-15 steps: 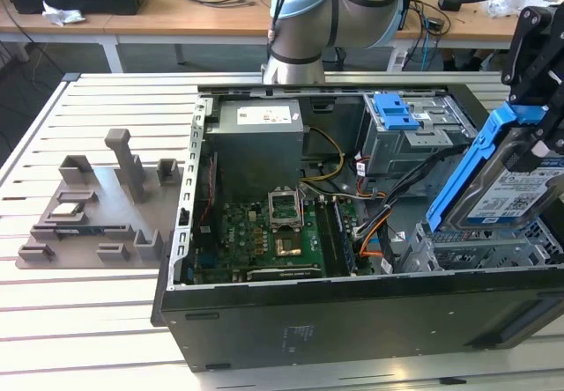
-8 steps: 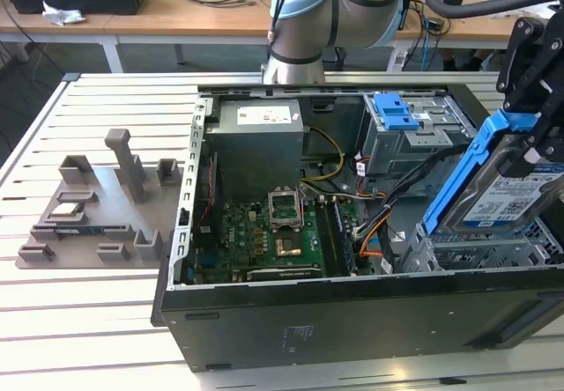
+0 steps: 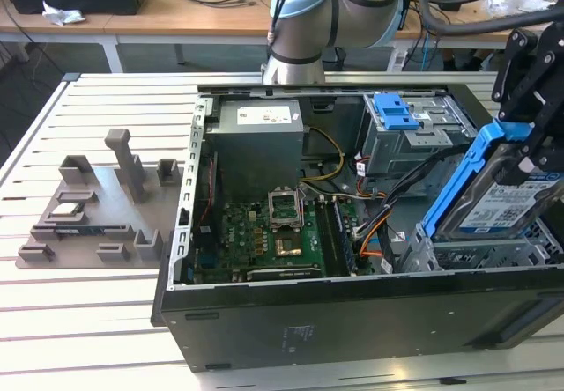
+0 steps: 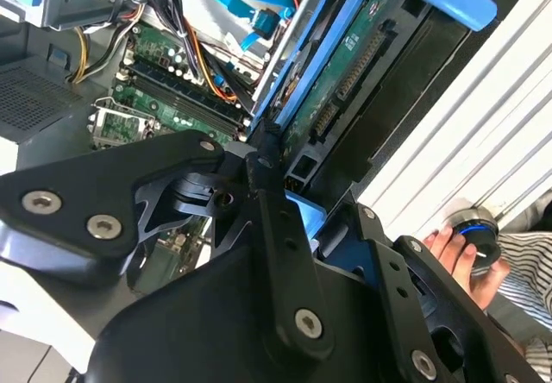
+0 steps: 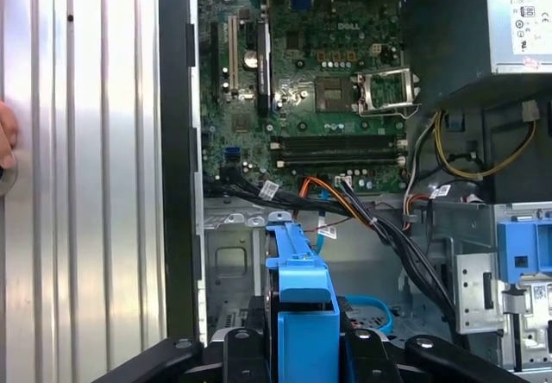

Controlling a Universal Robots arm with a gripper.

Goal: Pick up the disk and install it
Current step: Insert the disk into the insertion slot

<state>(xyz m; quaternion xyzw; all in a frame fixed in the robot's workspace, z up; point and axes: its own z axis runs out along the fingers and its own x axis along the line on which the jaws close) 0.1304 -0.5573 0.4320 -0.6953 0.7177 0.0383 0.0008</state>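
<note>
Looks like a robotics lab: slatted metal bench (image 3: 88, 320), opened PC case (image 3: 352, 338), grey fixture tray (image 3: 106, 193), robot arm (image 3: 304, 12), wooden desks (image 3: 176, 8) strewn with cables behind.

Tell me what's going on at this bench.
A robot arm has its claw clamped on the disk, holding it tilted over the metal drive bay at the exterior view's right of the open computer case. The disk's lower end is at the bay, but it does not look seated yet. In the second wrist view, a person's hand holds a round knob-like device beside the case.
</note>
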